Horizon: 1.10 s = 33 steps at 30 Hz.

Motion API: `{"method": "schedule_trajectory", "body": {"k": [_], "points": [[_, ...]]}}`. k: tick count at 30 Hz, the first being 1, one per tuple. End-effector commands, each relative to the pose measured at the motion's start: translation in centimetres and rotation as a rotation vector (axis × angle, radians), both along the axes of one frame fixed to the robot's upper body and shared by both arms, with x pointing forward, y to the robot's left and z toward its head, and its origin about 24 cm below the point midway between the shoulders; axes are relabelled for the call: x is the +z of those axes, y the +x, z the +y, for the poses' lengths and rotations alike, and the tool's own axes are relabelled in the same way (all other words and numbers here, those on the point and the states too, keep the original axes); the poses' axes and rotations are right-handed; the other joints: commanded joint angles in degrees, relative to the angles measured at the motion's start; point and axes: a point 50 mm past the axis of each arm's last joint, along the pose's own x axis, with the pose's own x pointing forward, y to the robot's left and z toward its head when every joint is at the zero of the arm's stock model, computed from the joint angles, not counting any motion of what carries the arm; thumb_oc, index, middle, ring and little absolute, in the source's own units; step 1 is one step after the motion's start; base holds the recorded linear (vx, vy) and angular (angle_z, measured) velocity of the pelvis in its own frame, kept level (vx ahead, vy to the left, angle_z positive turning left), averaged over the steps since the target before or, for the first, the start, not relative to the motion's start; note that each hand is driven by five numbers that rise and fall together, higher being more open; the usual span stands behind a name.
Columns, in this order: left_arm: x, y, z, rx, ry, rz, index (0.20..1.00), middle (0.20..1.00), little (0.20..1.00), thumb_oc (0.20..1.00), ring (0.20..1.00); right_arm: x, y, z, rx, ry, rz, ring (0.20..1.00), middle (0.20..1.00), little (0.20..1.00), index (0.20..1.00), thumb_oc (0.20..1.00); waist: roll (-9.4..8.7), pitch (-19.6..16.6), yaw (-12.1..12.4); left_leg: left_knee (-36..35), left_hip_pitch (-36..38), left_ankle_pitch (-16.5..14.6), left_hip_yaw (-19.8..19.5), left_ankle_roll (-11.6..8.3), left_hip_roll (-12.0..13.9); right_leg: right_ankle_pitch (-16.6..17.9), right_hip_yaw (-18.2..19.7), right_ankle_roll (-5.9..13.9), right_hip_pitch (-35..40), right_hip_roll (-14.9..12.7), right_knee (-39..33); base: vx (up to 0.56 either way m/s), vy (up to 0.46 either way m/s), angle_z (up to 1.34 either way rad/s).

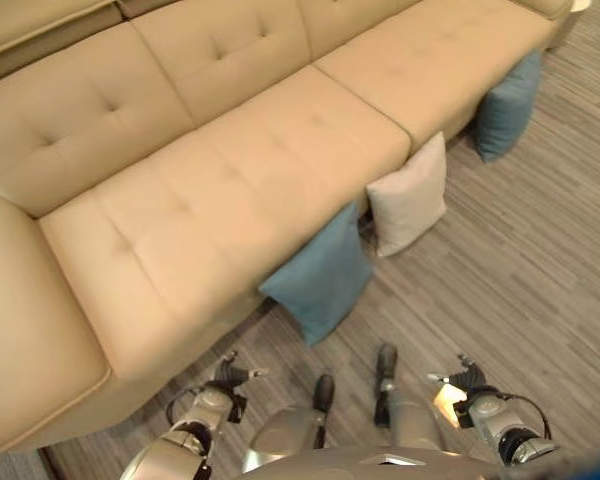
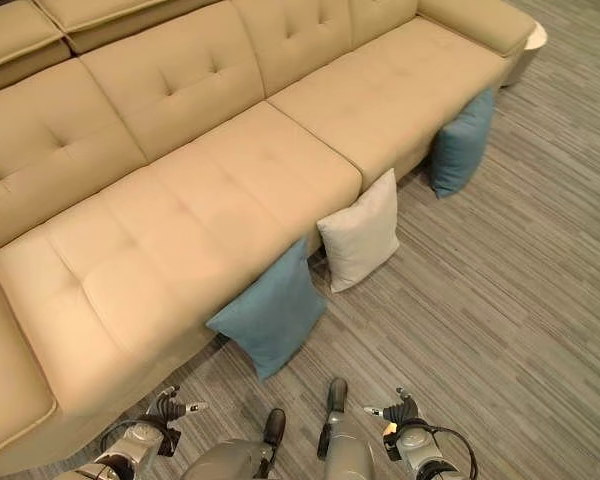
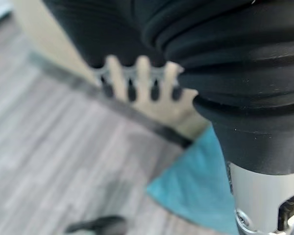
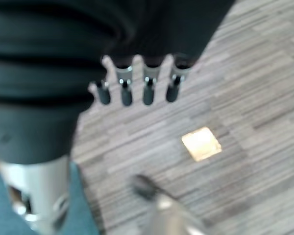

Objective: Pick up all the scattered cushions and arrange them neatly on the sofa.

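Both my hands hang empty, fingers relaxed, left hand [image 1: 223, 378] and right hand [image 1: 462, 381] low over the floor [image 1: 540, 250]; three cushions lean on the sofa [image 1: 230, 190] front: teal [image 1: 322, 275], cream [image 1: 410, 195], far teal [image 1: 508, 105]; a careless grab could topple the neighbouring cream one, I judge.

Head eyes look down on sofa [image 1: 230, 190]; wrist cameras face floor [image 4: 245, 98].
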Motion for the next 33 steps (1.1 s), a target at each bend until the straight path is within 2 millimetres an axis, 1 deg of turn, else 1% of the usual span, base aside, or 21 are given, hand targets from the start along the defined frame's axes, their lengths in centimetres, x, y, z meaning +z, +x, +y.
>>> {"method": "schedule_trajectory", "body": {"k": [1, 4, 5, 7, 8, 9, 10, 11, 12, 13, 14, 16, 17, 20, 22, 23, 24, 25, 30, 32, 33], "points": [[-0.4, -1.2, -0.1, 0.008, 0.008, 0.007, 1.0, 1.0, 1.0, 1.0, 1.0, 0.6, 0.3, -1.6, 0.001, -0.042, -0.021, 1.0, 1.0, 1.0, 1.0, 1.0, -0.94, -2.18, 0.32, 5.48, -0.67, -7.31, 2.42, -4.28, 3.2, 0.51, -2.68, 0.57, 2.54, -1.92, 4.57, 0.28, -0.34, 0.96], [-0.4, -1.0, -0.3, 0.018, -0.008, -0.001, 1.0, 1.0, 1.0, 1.0, 1.0, 0.8, 0.4, -1.9, -0.02, -0.036, -0.042, 1.0, 1.0, 1.0, 1.0, 1.0, -0.87, -2.71, 0.46, 7.18, -1.36, -8.14, 2.09, -6.26, 6.12, -1.76, -4.96, -0.79, 4.53, -1.19, 5.54, 0.19, -0.346, 0.79], [-0.2, -0.4, -0.9, 0.007, -0.025, -0.018, 1.0, 1.0, 1.0, 1.0, 1.0, 0.9, 0.5, -2.2, -0.034, -0.039, -0.052, 1.0, 1.0, 1.0, 1.0, 1.0, -1.05, -1.94, 0.03, 11.28, -4.82, -7.68, 3.35, -7.13, 7.11, -3.21, -6.54, -1.93, 5.45, -1.14, 6.02, 0.04, -0.316, 0.86], [0.0, 0.2, -1.3, -0.009, -0.033, -0.034, 1.0, 1.0, 1.0, 1.0, 1.0, 0.9, 0.3, -2.5, -0.052, -0.04, -0.05, 1.0, 1.0, 1.0, 1.0, 1.0, -1.09, -1.5, -0.5, 13.06, -7.5, -7.02, 7.76, -7.52, 8.57, -4.59, -8.86, -2.76, 6.95, -0.93, 5.44, -0.01, -0.222, 1.49], [0.1, 0.5, -1.5, -0.024, -0.033, -0.04, 1.0, 1.0, 1.0, 1.0, 1.0, 0.9, 0.2, -2.6, -0.064, -0.037, -0.052, 1.0, 1.0, 1.0, 1.0, 1.0, -1.23, -1.43, -1.03, 14.02, -9.05, -6.57, 11.7, -7.56, 9.9, -5.08, -10.52, -3.02, 7.85, -1.21, 4.63, -0.01, -0.106, 1.49], [0.1, 0.5, -1.5, -0.024, -0.033, -0.04, 1.0, 1.0, 1.0, 1.0, 1.0, 0.9, 0.2, -2.6, -0.064, -0.036, -0.052, 1.0, 1.0, 1.0, 1.0, 1.0, -1.35, -1.65, -1.24, 13.87, -9.33, -6.28, 11.56, -7.51, 9.69, -4.99, -10.66, -2.98, 7.62, -1.41, 4.6, 0.0, -0.142, 0.8], [0.2, 0.9, -1.8, -0.049, -0.035, -0.048, 1.0, 1.0, 1.0, 1.0, 1.0, 0.9, 0.0, -2.7, -0.086, -0.026, -0.052, 1.0, 1.0, 1.0, 1.0, 1.0, -1.33, -1.5, -1.7, 14.78, -10.7, -6.48, 17.65, -6.95, 10.94, -5.23, -12.8, -3.13, 9.15, -1.12, 3.08, 0.0, -0.083, 0.93], [0.2, 0.9, -1.8, -0.049, -0.035, -0.048, 1.0, 1.0, 1.0, 1.0, 1.0, 0.9, 0.0, -2.7, -0.086, -0.026, -0.052, 1.0, 1.0, 1.0, 1.0, 1.0, -1.32, -1.51, -1.69, 14.81, -10.74, -6.51, 17.65, -6.95, 10.95, -5.22, -12.8, -3.13, 9.14, -1.11, 3.07, 0.02, -0.125, 0.98], [0.2, 0.9, -1.7, -0.062, -0.031, -0.043, 1.0, 1.0, 1.0, 1.0, 1.0, 0.7, -0.4, -2.7, -0.095, -0.021, -0.04, 1.0, 1.0, 1.0, 1.0, 1.0, -1.2, -1.85, -1.89, 13.67, -11.89, -6.22, 20.89, -5.89, 9.0, -5.03, -13.86, -3.06, 9.33, -0.64, 2.68, 0.04, -0.033, 0.94], [0.1, 0.7, -1.6, -0.065, -0.027, -0.036, 1.0, 1.0, 1.0, 1.0, 1.0, 0.6, -0.6, -2.7, -0.1, -0.017, -0.035, 1.0, 1.0, 1.0, 1.0, 1.0, -0.8, -2.35, -2.17, 10.9, -11.02, -5.76, 23.27, -5.31, 9.25, -5.33, -14.49, -2.89, 9.27, -0.31, 2.7, 0.07, -0.009, 0.65], [0.1, 0.7, -1.5, -0.062, -0.023, -0.035, 1.0, 1.0, 1.0, 1.0, 1.0, 0.5, -0.6, -2.6, -0.095, -0.015, -0.03, 1.0, 1.0, 1.0, 1.0, 1.0, -0.66, -2.57, -2.15, 9.43, -10.43, -5.5, 24.13, -4.96, 8.98, -5.36, -14.44, -2.87, 9.15, 0.09, 2.74, 0.09, 0.071, 0.44], [0.0, 0.1, -1.0, -0.051, -0.015, -0.018, 1.0, 1.0, 1.0, 1.0, 1.0, 0.5, -0.6, -2.3, -0.079, -0.017, -0.026, 1.0, 1.0, 1.0, 1.0, 1.0, -0.77, -2.71, -1.5, 7.84, -9.55, -5.1, 21.44, -4.77, 7.38, -5.8, -14.15, -2.62, 9.28, 0.43, 3.7, 0.11, 0.081, -0.02], [-0.2, -0.3, -0.8, -0.047, -0.01, -0.01, 1.0, 1.0, 1.0, 1.0, 1.0, 0.4, -0.6, -2.1, -0.078, -0.011, -0.03, 1.0, 1.0, 1.0, 1.0, 1.0, -0.99, -2.83, -1.62, 7.22, -9.3, -4.69, 21.1, -4.77, 7.22, -6.01, -14.54, -2.33, 9.39, 0.15, 4.31, 0.12, 0.068, -0.43], [-0.3, -0.8, -0.3, -0.033, 0.0, 0.006, 1.0, 1.0, 1.0, 1.0, 1.0, 0.3, -0.6, -1.7, -0.058, -0.004, -0.023, 1.0, 1.0, 1.0, 1.0, 1.0, -1.23, -3.24, -1.01, 5.02, -7.37, -4.55, 20.9, -3.58, 6.75, -6.98, -13.77, -1.92, 9.52, -0.33, 6.79, 0.11, 0.105, -0.05], [-0.1, -0.7, 0.1, -0.032, 0.012, 0.005, 1.0, 1.0, 1.0, 1.0, 1.0, 0.4, -0.1, -1.5, -0.05, 0.0, -0.032, 1.0, 1.0, 1.0, 1.0, 1.0, -1.0, -2.93, -1.02, 4.61, -7.06, -4.34, 20.24, -3.0, 6.63, -7.19, -12.12, -1.41, 8.35, -1.13, 10.04, 0.04, 0.08, 0.01], [0.0, -0.5, 0.3, -0.036, 0.019, -0.001, 1.0, 1.0, 1.0, 1.0, 1.0, 0.5, 0.2, -1.3, -0.05, 0.007, -0.041, 1.0, 1.0, 1.0, 1.0, 1.0, -0.83, -2.87, -1.51, 4.29, -7.1, -4.1, 19.57, -2.77, 6.53, -6.92, -9.56, -0.87, 7.16, -0.95, 11.29, 0.03, 0.055, 0.19], [0.1, -0.2, 0.4, -0.039, 0.024, -0.009, 1.0, 1.0, 1.0, 1.0, 1.0, 0.6, 0.5, -1.1, -0.045, 0.012, -0.05, 1.0, 1.0, 1.0, 1.0, 1.0, -0.63, -2.69, -2.04, 4.33, -6.85, -4.22, 18.98, -2.6, 6.38, -6.79, -5.89, -0.42, 6.14, -0.22, 12.24, 0.08, 0.029, 0.32], [0.3, 0.1, 0.6, -0.045, 0.031, -0.02, 1.0, 1.0, 1.0, 1.0, 1.0, 0.6, 0.6, -0.9, -0.037, 0.018, -0.052, 1.0, 1.0, 1.0, 1.0, 1.0, -0.47, -2.62, -2.55, 4.13, -6.47, -4.25, 18.07, -2.64, 6.17, -6.29, -0.62, -0.16, 5.73, 0.36, 11.65, 0.08, -0.014, 0.42], [0.7, 0.9, 0.7, -0.026, 0.026, -0.059, 1.0, 1.0, 1.0, 1.0, 1.0, 0.5, 0.6, -0.7, -0.024, 0.014, -0.041, 1.0, 1.0, 1.0, 1.0, 1.0, -0.85, -2.53, -2.04, 4.83, -6.95, -4.63, 16.47, -3.45, 6.21, -4.52, -0.98, 0.44, 5.78, -2.14, 8.73, 0.06, -0.088, 0.36], [0.7, 0.8, 0.7, -0.021, 0.024, -0.059, 1.0, 1.0, 1.0, 1.0, 1.0, 0.5, 0.5, -0.8, -0.019, 0.011, -0.035, 1.0, 1.0, 1.0, 1.0, 1.0, -1.09, -2.6, -1.97, 5.03, -6.83, -4.8, 16.17, -3.63, 6.02, -4.41, -1.13, 0.35, 6.16, -2.13, 8.21, 0.05, -0.105, 0.31], [0.8, 0.9, 0.7, -0.006, 0.016, -0.07, 1.0, 1.0, 1.0, 1.0, 1.0, 0.4, 0.5, -0.7, -0.008, 0.005, -0.029, 1.0, 1.0, 1.0, 1.0, 1.0, -1.55, -2.74, -1.51, 5.09, -6.8, -4.81, 15.96, -4.12, 6.24, -4.26, -2.26, 0.38, 6.92, -2.24, 7.15, 0.07, -0.188, 0.24]]}}
